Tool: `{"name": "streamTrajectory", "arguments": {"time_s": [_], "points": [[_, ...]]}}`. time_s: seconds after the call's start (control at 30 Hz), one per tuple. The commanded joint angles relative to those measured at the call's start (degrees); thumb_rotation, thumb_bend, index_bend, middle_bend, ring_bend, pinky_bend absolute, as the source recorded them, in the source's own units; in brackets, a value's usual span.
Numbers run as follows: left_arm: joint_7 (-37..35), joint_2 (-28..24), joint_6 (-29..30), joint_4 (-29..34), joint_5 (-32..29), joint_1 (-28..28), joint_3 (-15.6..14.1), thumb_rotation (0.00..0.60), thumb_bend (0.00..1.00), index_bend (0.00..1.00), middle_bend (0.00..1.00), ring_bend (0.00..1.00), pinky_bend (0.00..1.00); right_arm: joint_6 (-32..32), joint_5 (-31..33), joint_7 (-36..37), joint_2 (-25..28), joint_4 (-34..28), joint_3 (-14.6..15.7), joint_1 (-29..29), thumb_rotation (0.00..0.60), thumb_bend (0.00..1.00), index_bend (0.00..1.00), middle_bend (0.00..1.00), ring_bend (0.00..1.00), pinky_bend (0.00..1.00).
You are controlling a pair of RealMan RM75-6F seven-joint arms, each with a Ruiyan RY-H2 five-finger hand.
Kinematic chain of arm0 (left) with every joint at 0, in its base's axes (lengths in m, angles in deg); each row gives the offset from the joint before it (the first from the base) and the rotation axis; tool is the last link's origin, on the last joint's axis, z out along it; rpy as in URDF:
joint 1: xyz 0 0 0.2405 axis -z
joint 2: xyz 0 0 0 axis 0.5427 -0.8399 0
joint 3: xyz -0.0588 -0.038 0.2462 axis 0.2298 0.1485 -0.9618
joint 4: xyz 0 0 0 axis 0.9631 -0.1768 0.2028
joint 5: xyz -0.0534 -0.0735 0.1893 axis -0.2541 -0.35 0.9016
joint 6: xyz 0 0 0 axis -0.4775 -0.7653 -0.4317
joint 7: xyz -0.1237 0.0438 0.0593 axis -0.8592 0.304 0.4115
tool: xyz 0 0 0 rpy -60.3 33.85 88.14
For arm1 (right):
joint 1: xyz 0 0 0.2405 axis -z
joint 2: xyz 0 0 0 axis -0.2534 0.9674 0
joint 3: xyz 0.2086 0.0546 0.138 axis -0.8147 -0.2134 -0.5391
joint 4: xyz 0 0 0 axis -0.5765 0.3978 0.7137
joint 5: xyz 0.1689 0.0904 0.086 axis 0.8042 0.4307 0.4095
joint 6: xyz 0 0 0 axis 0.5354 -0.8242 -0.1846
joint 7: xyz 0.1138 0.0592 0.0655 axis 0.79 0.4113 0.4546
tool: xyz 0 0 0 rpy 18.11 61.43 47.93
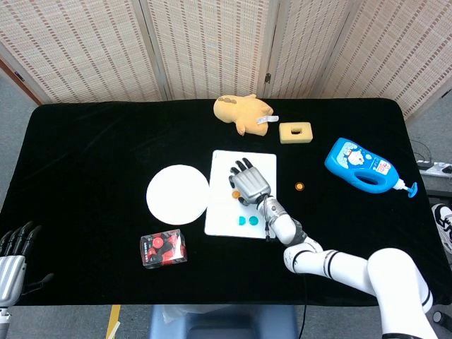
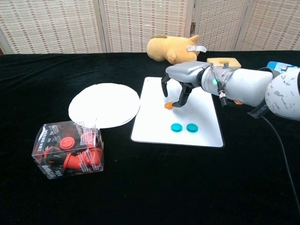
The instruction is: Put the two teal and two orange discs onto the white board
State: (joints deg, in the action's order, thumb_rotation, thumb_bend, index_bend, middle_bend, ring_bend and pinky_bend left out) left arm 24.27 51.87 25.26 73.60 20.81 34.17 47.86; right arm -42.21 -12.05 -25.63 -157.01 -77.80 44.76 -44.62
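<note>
Orange, the small flat disc (image 2: 168,106) sits on the rectangular white board, just released by the right robot hand (image 2: 177,83) near two teal discs (image 2: 183,127), while another orange disc (image 1: 299,186) waits off the board.

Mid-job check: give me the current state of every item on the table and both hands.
Teal discs: on white board.
Orange disc: on board, at right hand's fingertips.
Second orange disc: on tablecloth, off board.
Left hand: idle, holds nothing.
Round plate: bare.
</note>
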Motion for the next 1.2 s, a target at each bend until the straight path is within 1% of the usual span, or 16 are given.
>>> {"name": "streamTrajectory", "arguments": {"time_s": [0.03, 0.1, 0.13, 0.2, 0.27, 0.43, 0.6, 0.8, 1.2], "points": [[-0.04, 0.04, -0.05, -0.04, -0.05, -0.03, -0.02, 0.600, 0.13, 0.00, 0.00, 0.00, 0.00, 0.10, 0.06, -0.03, 0.07, 0.17, 0.38, -0.06, 0.600, 0.24, 0.23, 0.15, 0.04, 0.00], [-0.09, 0.13, -0.05, -0.16, -0.22, -0.08, 0.05, 0.600, 0.13, 0.00, 0.00, 0.00, 0.00, -0.14, 0.17, 0.40, 0.56, -0.28, 0.47, 0.20, 0.600, 0.24, 0.14, 0.15, 0.05, 0.00], [-0.21, 0.14, -0.07, -0.22, -0.28, -0.09, 0.07, 0.600, 0.13, 0.00, 0.00, 0.00, 0.00, -0.62, -0.01, 0.70, 1.07, -0.71, 0.53, 0.52, 0.600, 0.24, 0.11, 0.15, 0.05, 0.00], [-0.40, 0.14, -0.05, -0.38, -0.27, -0.11, 0.08, 0.600, 0.13, 0.00, 0.00, 0.00, 0.00, -1.77, -0.57, 1.55, 2.17, -1.74, 0.63, 1.39, 0.600, 0.24, 0.11, 0.15, 0.05, 0.00], [-0.63, 0.13, 0.01, -0.54, -0.21, -0.11, 0.11, 0.600, 0.13, 0.00, 0.00, 0.00, 0.00, -3.23, -1.44, 2.60, 4.02, -3.19, 1.02, 2.81, 0.600, 0.24, 0.14, 0.15, 0.05, 0.00], [-0.91, 0.28, 0.01, -0.75, 0.05, 0.05, 0.19, 0.600, 0.13, 0.00, 0.00, 0.00, 0.00, -6.10, -2.86, 4.41, 9.38, -6.26, 2.72, 6.77, 0.600, 0.24, 0.25, 0.15, 0.05, 0.00], [-0.61, 0.54, -0.16, -0.52, 0.59, 0.39, 0.13, 0.600, 0.13, 0.00, 0.00, 0.00, 0.00, -6.74, -2.66, 6.07, 12.54, -6.74, 3.96, 9.61, 0.600, 0.24, 0.30, 0.15, 0.05, 0.00], [-0.32, 0.53, -0.30, -0.19, 0.72, 0.57, 0.13, 0.600, 0.13, 0.00, 0.00, 0.00, 0.00, -5.77, -1.49, 8.13, 12.70, -3.45, 4.70, 11.68, 0.600, 0.24, 0.31, 0.15, 0.05, 0.00], [-0.26, 0.59, -0.73, -0.20, 0.49, 0.64, -0.01, 0.600, 0.13, 0.00, 0.00, 0.00, 0.00, -3.10, -1.71, 10.74, 9.50, 3.66, 5.53, 13.53, 0.600, 0.24, 0.38, 0.16, 0.05, 0.00]]}}
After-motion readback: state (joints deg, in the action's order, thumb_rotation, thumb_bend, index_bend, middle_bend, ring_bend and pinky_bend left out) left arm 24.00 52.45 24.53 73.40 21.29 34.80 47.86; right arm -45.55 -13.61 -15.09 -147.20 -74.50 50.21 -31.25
